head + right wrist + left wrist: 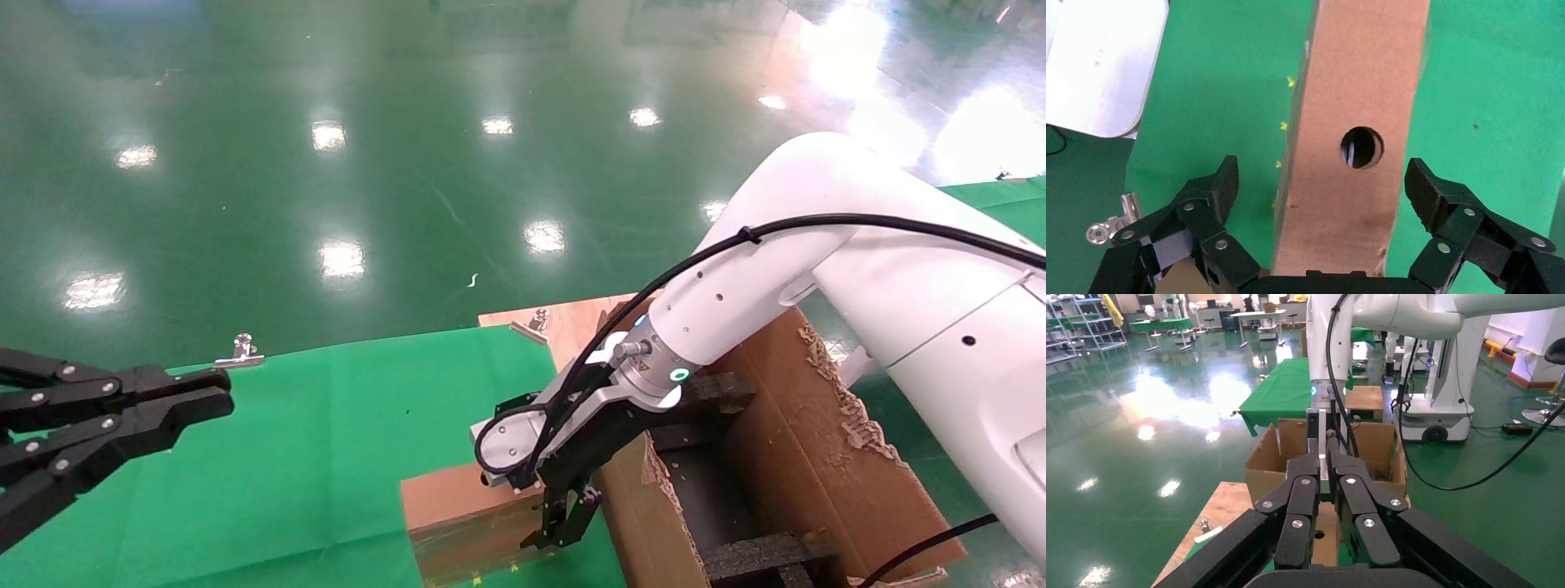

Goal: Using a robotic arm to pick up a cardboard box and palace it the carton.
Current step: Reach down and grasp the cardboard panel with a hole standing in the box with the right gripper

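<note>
The slim brown cardboard box [454, 508] stands on edge on the green cloth, close to the carton's near wall. In the right wrist view its narrow face [1352, 202] with a round hole lies between my fingers. My right gripper [564, 523] on the white arm is open and straddles the box's end [1321, 168], with the fingertips apart from both sides. The large ragged-flapped carton [817, 457] stands to the right, with black foam blocks [760, 557] inside. My left gripper [221, 394] is shut and empty, held over the cloth's left side [1321, 447].
The green cloth [327, 441] covers a wooden board [572, 327], held by metal clips [241, 351] [535, 322]. Shiny green floor lies beyond. In the left wrist view the carton [1376, 447] and the box [1324, 530] show behind my left fingers.
</note>
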Available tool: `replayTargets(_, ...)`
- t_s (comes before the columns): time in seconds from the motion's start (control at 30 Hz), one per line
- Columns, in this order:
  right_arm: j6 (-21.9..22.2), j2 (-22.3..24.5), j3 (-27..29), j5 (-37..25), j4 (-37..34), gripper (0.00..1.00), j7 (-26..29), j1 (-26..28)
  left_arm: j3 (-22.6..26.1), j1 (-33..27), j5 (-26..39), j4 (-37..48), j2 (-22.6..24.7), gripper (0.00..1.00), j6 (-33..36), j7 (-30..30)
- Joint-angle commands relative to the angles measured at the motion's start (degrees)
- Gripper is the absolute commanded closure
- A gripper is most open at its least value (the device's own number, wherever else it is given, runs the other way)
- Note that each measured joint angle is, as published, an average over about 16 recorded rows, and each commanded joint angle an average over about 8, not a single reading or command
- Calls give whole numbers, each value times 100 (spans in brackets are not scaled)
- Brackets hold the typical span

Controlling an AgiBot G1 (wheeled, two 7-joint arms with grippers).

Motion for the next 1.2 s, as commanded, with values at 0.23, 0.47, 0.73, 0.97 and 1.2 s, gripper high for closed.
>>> replayTargets(0.23, 2, 8, 15, 21, 9, 100, -1, -7, 0, 0, 0, 0, 0, 0, 0, 0)
replayTargets(0.47, 0, 22, 41, 38, 28, 100, 10, -24, 0, 0, -2, 0, 0, 0, 0, 0)
replayTargets(0.73, -2, 31, 58, 45, 41, 100, 16, -34, 0, 0, -2, 0, 0, 0, 0, 0)
replayTargets(0.97, -5, 34, 66, 50, 46, 100, 19, -38, 0, 0, -2, 0, 0, 0, 0, 0)
replayTargets(1.2, 20, 43, 72, 70, 39, 100, 25, -41, 0, 0, -2, 0, 0, 0, 0, 0)
